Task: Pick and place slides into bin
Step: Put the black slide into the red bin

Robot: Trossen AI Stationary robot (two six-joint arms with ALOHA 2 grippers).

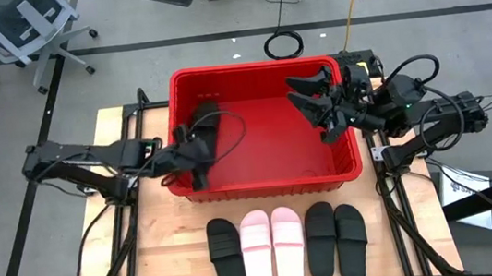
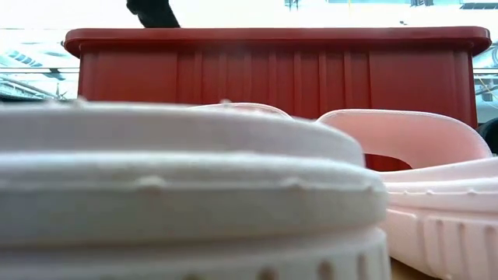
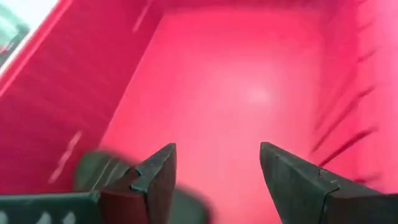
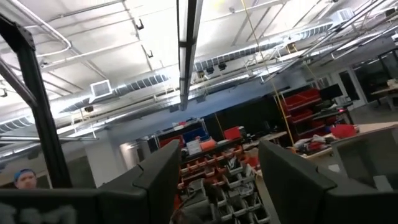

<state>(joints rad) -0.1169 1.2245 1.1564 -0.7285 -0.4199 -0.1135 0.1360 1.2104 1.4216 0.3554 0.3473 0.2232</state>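
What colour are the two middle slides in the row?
Pale pink slides, clearest in the high view.

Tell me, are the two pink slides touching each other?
Not touching. In the high view the left pink slide and the right pink slide lie side by side on the table with a thin strip of wood showing between their inner edges.

Setting: industrial robotics lab or workshop. Evidence: open ceiling with exposed ducts [image 4: 143, 84] and steel beams [image 4: 186, 43] across the upper frame of the right wrist view; shelving stacked with red storage bins [image 4: 298, 102] at centre right; grey concrete floor marked with dark tape lines [image 1: 216, 37], loose cables [image 1: 283, 43] at upper centre, office chair [image 1: 25, 28] at upper left; wooden tabletop [image 1: 161, 250] in a metal frame.
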